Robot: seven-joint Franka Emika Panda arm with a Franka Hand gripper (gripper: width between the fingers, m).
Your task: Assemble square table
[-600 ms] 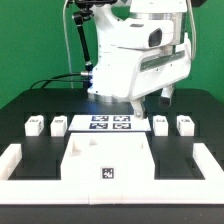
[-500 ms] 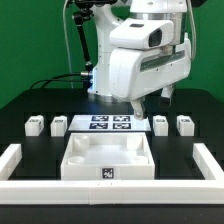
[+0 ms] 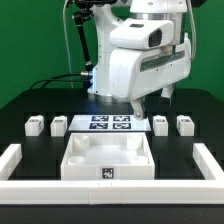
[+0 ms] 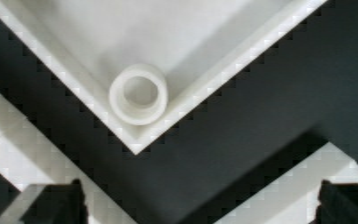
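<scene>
On the black table [image 3: 22, 108] the square tabletop [image 3: 108, 150] lies front and centre, its four legs [image 3: 58, 125] ranged behind it. The pincer [image 4: 197, 205], wide and empty, looks onto a corner hole [image 4: 137, 95]; closing should wait, I judge, until the jaws straddle the panel's edge squarely.

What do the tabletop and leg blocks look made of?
Tabletop: seemingly rigid white plastic, matte; the wrist view shows a moulded ring at its corner hole. Leg blocks: probably the same matte white plastic, though too small to confirm.
</scene>
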